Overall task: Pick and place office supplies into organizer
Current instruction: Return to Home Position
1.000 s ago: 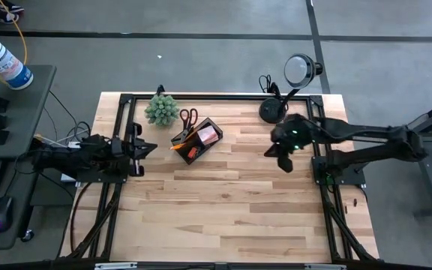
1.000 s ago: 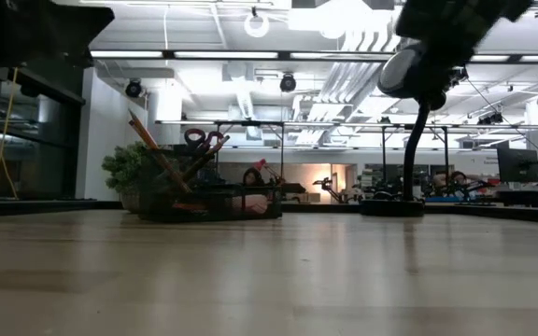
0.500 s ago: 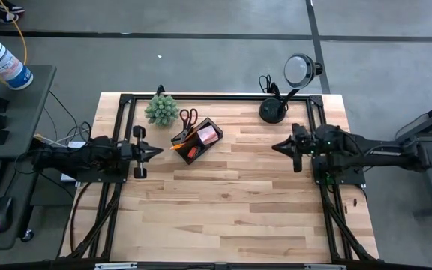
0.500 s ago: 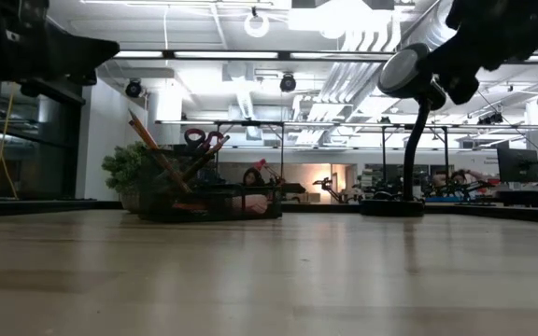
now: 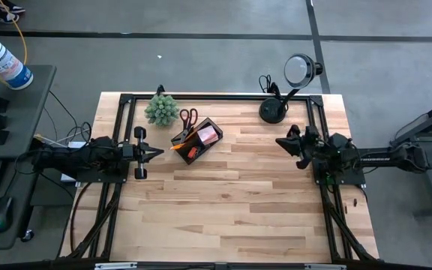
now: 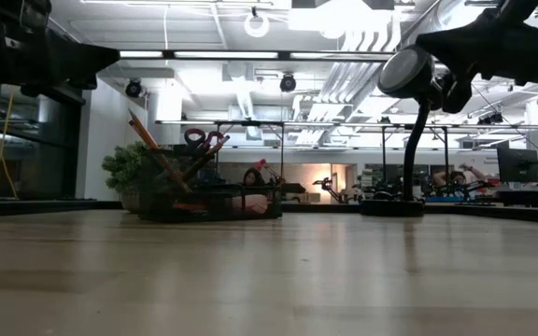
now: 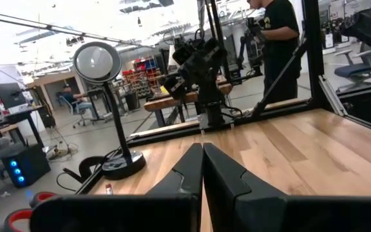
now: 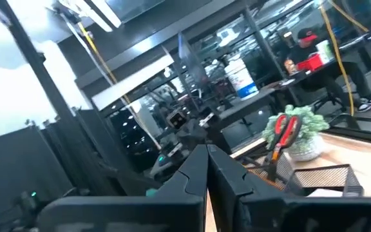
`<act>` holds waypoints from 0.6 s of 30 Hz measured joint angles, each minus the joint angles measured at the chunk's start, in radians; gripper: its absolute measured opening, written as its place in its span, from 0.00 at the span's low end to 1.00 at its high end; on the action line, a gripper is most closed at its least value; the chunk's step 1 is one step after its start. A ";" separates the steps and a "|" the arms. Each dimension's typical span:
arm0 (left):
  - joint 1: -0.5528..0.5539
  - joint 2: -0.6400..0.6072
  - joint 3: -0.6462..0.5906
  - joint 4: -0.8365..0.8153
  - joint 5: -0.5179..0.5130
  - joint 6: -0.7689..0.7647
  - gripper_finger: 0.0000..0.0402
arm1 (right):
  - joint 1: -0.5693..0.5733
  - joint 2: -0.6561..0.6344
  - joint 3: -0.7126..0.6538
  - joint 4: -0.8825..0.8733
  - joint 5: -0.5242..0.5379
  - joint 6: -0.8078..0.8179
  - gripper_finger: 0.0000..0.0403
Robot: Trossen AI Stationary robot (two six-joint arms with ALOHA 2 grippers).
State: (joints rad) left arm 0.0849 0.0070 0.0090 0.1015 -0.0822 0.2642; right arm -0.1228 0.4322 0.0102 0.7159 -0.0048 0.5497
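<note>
Organizer (image 5: 201,126) sits skewed to the table (image 5: 238,202) edges, long axis diagonal. Inside it:
- red-handled scissors (image 5: 188,117), upright with handles up, at the end beside the plant (image 5: 160,109)
- orange pencil (image 5: 177,146), leaning out over the wall facing the left arm
- pink sticky-note pad (image 5: 209,134)
- red-orange block (image 5: 192,153)

Left gripper (image 5: 156,152) is near the organizer's left, fingers pressed together, empty, pointing toward it. Right gripper (image 5: 280,142) is well apart on the opposite side, fingers together, empty.

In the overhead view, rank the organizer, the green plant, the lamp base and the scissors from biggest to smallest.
1. organizer
2. green plant and lamp base: plant barely larger, too close to call
3. scissors, only partly showing
</note>
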 joint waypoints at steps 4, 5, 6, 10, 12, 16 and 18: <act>0.000 0.000 0.000 0.000 0.000 0.000 0.01 | 0.033 -0.052 0.000 -0.041 -0.002 -0.007 0.00; 0.000 0.000 0.000 0.000 0.000 0.000 0.00 | 0.044 -0.072 0.000 -0.055 -0.004 -0.007 0.00; 0.000 0.000 0.000 0.000 0.000 0.000 0.00 | 0.057 -0.092 0.000 -0.075 -0.006 -0.007 0.00; 0.000 0.000 0.000 0.000 0.000 0.000 0.00 | 0.106 -0.197 0.000 -0.198 -0.009 -0.007 0.00; 0.000 0.000 0.000 0.000 0.000 0.000 0.01 | 0.126 -0.262 0.000 -0.279 -0.005 -0.007 0.00; 0.000 0.000 0.000 0.001 0.000 0.000 0.00 | 0.143 -0.398 -0.001 -0.470 0.039 -0.030 0.00; 0.000 0.000 0.000 0.001 0.000 0.000 0.00 | 0.144 -0.430 -0.001 -0.518 0.058 -0.032 0.00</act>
State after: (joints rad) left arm 0.0849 0.0071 0.0090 0.1020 -0.0825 0.2642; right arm 0.0208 0.0021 0.0096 0.1978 0.0536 0.5182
